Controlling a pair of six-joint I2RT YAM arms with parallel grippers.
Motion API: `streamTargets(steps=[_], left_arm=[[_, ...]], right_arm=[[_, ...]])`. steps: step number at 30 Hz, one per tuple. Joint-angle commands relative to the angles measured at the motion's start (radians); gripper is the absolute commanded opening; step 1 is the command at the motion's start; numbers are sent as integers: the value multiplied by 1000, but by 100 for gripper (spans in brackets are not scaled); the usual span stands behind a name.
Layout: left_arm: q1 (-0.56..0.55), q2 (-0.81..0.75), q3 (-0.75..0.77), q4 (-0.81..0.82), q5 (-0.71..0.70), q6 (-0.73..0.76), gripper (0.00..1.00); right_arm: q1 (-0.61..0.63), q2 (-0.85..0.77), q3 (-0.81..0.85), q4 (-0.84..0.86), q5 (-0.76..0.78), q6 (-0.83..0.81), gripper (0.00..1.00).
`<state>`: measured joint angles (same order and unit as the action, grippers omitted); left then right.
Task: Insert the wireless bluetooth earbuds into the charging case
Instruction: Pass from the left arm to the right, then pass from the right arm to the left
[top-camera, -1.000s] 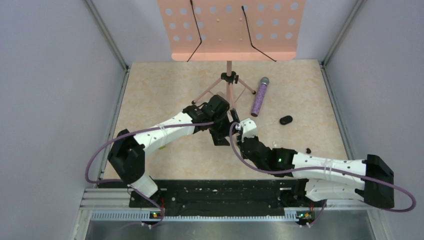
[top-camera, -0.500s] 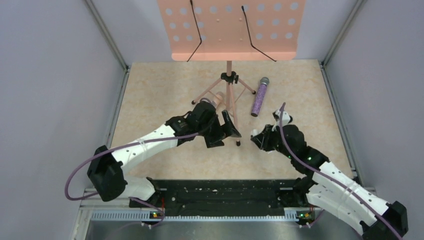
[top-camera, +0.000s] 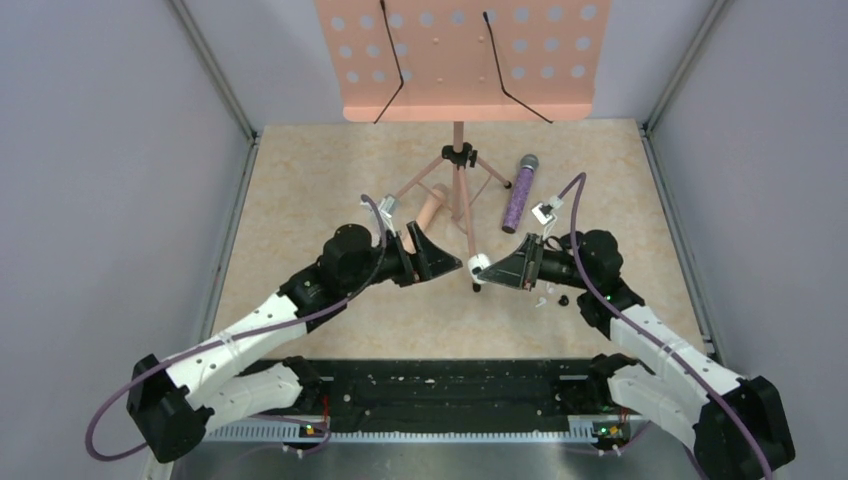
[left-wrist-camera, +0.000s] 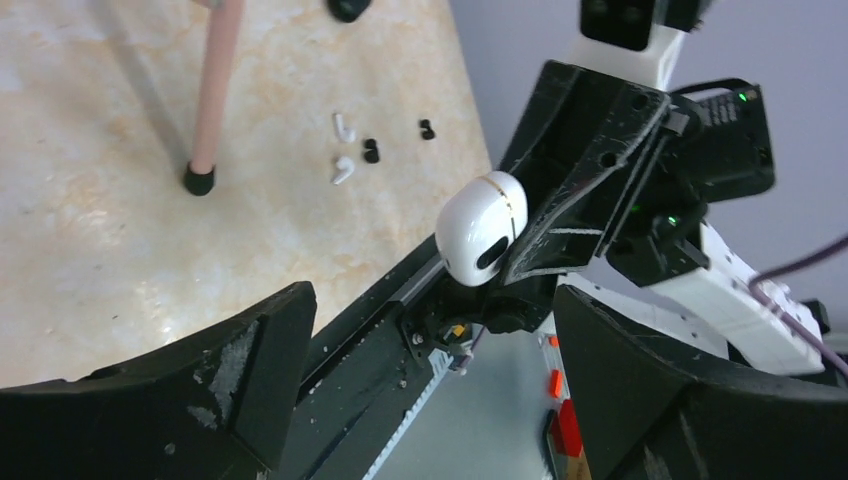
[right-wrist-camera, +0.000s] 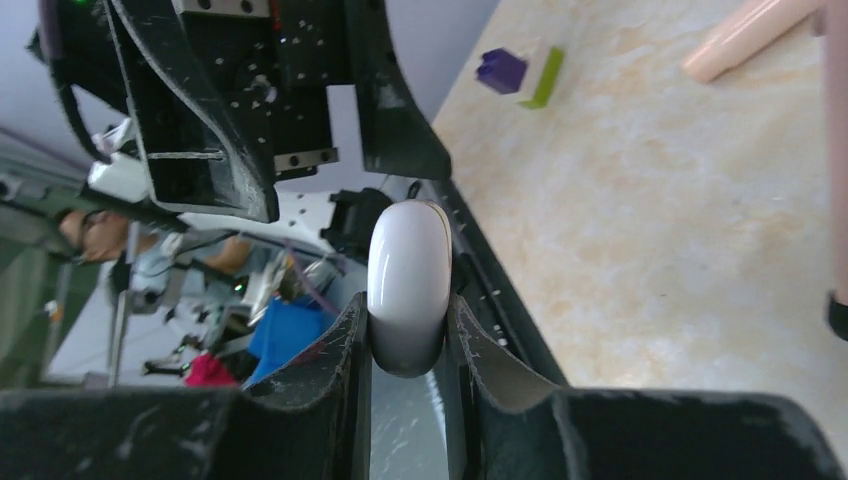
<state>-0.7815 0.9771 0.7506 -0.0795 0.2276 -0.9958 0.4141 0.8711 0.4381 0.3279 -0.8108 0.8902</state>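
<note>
Right fingers (right-wrist-camera: 300, 405) squeezing white charging case (right-wrist-camera: 408, 285), bottom hiding between them. Left fingers (left-wrist-camera: 200, 400) gaping wide, empty. Earbuds (left-wrist-camera: 342, 170) looking tiny on bench (left-wrist-camera: 100, 220).

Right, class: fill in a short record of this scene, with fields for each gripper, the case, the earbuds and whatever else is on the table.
left gripper: open, empty, facing the case
right gripper: shut on the case
case: white, looks closed, held off the table
earbuds: two white ones, loose on the table, not in the case
other: pink stand; purple microphone lying beside it
</note>
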Motion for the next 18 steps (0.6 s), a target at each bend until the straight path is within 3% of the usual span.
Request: streamTargets(steps=[1, 6, 15, 18], left_arm=[[4, 13, -44, 245, 156, 29, 94], [4, 64, -64, 374, 233, -15, 88], [4, 154, -21, 505, 340, -59, 79], [3, 169, -12, 535, 357, -84, 70]], right_arm=[[-9, 46, -14, 374, -186, 197, 0], [-8, 57, -10, 451, -213, 252, 0], [-8, 62, -10, 421, -225, 255, 0], [-8, 64, -10, 420, -223, 258, 0]])
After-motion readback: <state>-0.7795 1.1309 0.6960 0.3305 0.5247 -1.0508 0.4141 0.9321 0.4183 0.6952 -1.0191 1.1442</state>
